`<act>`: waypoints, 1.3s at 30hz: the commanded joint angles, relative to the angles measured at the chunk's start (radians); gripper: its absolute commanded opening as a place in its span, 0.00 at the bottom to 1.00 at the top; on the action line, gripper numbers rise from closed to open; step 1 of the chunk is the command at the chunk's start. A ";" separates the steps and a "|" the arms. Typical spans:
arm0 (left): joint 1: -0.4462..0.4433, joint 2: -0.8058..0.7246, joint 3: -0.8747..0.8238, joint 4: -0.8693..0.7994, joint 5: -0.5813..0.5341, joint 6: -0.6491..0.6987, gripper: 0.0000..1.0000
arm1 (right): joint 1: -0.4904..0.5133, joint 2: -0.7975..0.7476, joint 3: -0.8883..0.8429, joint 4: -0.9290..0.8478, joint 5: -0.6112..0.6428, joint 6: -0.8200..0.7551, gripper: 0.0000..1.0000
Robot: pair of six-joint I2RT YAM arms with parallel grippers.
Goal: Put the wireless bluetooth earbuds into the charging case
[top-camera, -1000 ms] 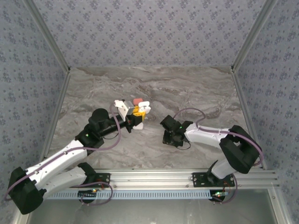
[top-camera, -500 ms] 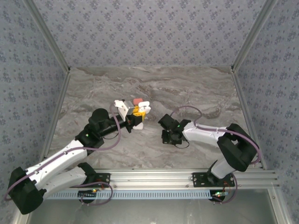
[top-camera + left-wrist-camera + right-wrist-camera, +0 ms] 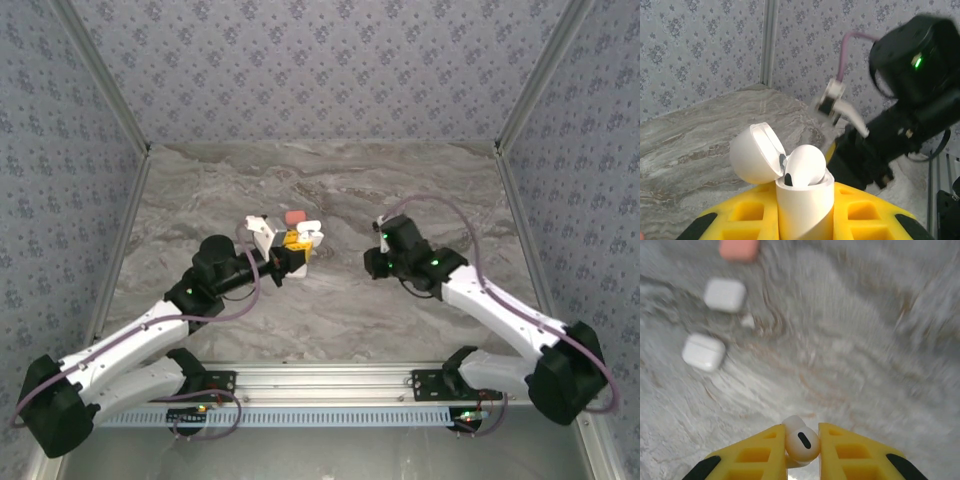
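- Earbud (image 3: 801,443): a tiny white bud pinched between the right jaws, carried above the desk (image 3: 850,340). We judge it very light, rigid and glossy, so it can slip or twist. The hold across the rounded head suits it, leaving the stem free to enter its well.
- Charging case (image 3: 805,205): white, upright, clamped at its body by the left jaws, with its lid (image 3: 751,156) hinged open to the left. A rounded white bud (image 3: 804,166) appears to sit in one well already. The shell looks smooth and hard, so we judge a low grip on the body sound, clear of the hinge.
- Spare items on the desk, seen from the right wrist: two closed white cases (image 3: 725,294) (image 3: 703,352), a coral case (image 3: 739,247) and a small loose white piece (image 3: 747,320), too blurred to name.
- Change against the earlier overhead frame: the right arm (image 3: 480,300) has swung from a folded pose low by the near edge to an extended one, its wrist now farther back and level with the case. The left arm (image 3: 150,325) and its case have barely moved.
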 commanded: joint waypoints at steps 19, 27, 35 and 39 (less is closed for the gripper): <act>-0.004 0.209 0.109 0.307 0.208 -0.153 0.00 | -0.040 -0.069 0.409 -0.114 -0.333 -0.692 0.21; -0.016 0.222 0.117 0.339 0.209 -0.175 0.00 | -0.004 -0.062 0.388 -0.073 -0.296 -0.715 0.21; -0.018 0.223 0.121 0.330 0.209 -0.172 0.00 | 0.022 -0.040 0.385 -0.035 -0.288 -0.712 0.20; -0.018 0.224 0.123 0.333 0.207 -0.175 0.00 | 0.032 -0.028 0.382 -0.025 -0.282 -0.715 0.20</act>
